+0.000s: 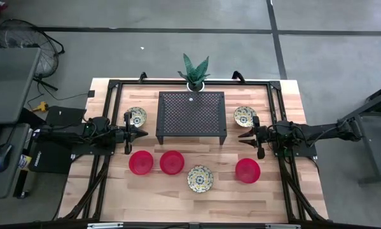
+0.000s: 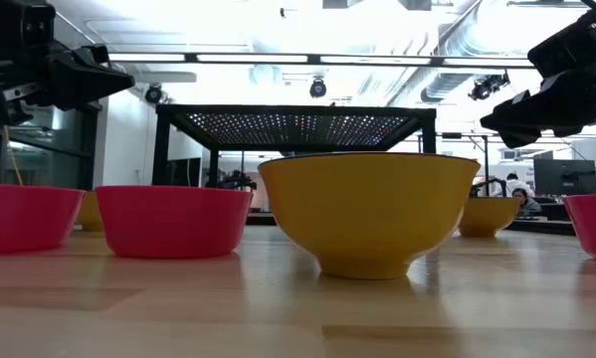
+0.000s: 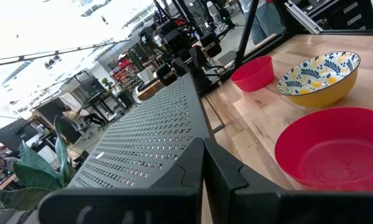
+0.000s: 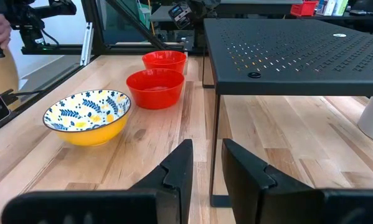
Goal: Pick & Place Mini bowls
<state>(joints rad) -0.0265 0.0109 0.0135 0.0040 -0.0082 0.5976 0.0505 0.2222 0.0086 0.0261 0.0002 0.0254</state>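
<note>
Left end effector (image 1: 143, 133) pressed together, empty, left of rack (image 1: 191, 116). Right end effector (image 1: 242, 135) spread a little, empty, right of rack. Bowls (image 1: 200, 178) sit low on tabletop (image 1: 177, 203), apart from edges.

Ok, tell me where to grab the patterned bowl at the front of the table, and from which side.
Grip the patterned bowl by its rim, from above, one finger inside and one outside. It sits upright with its mouth open, and its rounded wall gives no flat to pinch. The rim toward the right gripper looks easiest: the nearest red bowl crowds the other side.
</note>
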